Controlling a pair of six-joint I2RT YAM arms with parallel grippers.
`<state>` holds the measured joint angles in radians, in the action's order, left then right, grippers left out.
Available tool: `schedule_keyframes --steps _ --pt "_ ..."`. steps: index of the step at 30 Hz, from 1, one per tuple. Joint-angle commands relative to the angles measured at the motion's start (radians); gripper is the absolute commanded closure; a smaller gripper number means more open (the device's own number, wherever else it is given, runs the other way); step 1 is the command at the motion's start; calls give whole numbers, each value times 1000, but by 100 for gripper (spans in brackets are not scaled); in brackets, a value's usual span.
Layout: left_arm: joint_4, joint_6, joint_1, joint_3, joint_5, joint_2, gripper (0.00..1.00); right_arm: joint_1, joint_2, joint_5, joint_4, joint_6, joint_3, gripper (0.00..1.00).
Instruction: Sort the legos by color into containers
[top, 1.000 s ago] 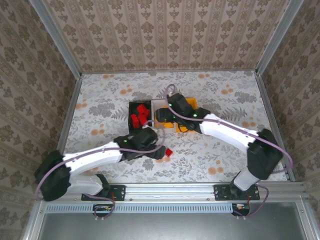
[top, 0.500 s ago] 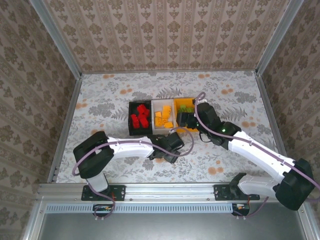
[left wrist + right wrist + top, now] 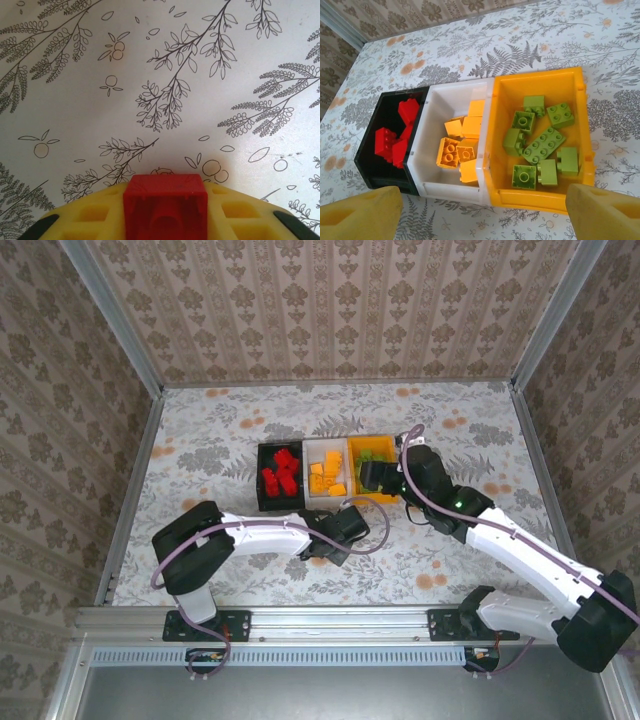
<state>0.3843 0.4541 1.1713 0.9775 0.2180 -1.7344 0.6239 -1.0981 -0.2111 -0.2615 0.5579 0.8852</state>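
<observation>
**3 bins, 2 arms, 1 red lego in a pinch**

1 table (image 3: 200, 440) w/ a flower-and-leaf cloth, and walls (image 3: 330, 310) on 3 sides. There are 2 arms on it. The left arm (image 3: 255, 535) lies across the near part, w/ its tip at the middle. The right arm (image 3: 520, 545) comes in from the right side toward the bins.

3 bins are joined in 1 row near the middle of the table. The black bin (image 3: 375, 167) is on the left, the white bin (image 3: 445, 100) in the middle, the orange bin (image 3: 540, 82) on the right.

2 grippers:
- **Left gripper** (image 3: 165, 220): low over the cloth, just on the near side of the bins in the top view. Its 2 yellow fingers (image 3: 85, 220) squeeze 1 red lego (image 3: 165, 192), one finger on each side. Can't tell if that lego is up off the cloth.
- **Right gripper** (image 3: 481, 212): hangs above the bins w/ its 2 yellow fingers wide apart.

Legos in the bins:
- 8 green legos (image 3: 543, 145) in the orange bin.
- Abt 6 yellow legos (image 3: 471, 127) in the white bin.
- Red legos (image 3: 385, 137) in the black bin are in a heap. At least 4, but the exact no. is hard to tell.
</observation>
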Motion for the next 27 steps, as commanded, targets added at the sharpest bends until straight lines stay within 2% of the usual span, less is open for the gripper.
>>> schedule_keyframes --steps 1,4,7,12,17,22,24,27 --pt "26 10 4 -10 31 68 71 -15 32 -35 -21 18 -22 14" --pt "63 17 -15 -38 80 167 72 -30 47 -37 -22 25 -39 13" --pt "76 17 -82 -79 84 304 72 -41 61 -34 -17 33 -62 13" --pt "60 -31 -292 -77 36 446 69 -52 63 -23 -3 48 -95 13" --pt "-24 -73 -527 -1 -81 363 68 -56 56 -17 -2 56 -103 13" --pt "-50 -99 -618 122 -115 199 67 -58 66 -17 -15 57 -106 13" --pt "-43 -99 -636 157 -118 141 61 -59 73 -13 -19 58 -108 12" --pt "-39 -93 -645 189 -122 108 27 -59 76 -11 -33 57 -102 10"
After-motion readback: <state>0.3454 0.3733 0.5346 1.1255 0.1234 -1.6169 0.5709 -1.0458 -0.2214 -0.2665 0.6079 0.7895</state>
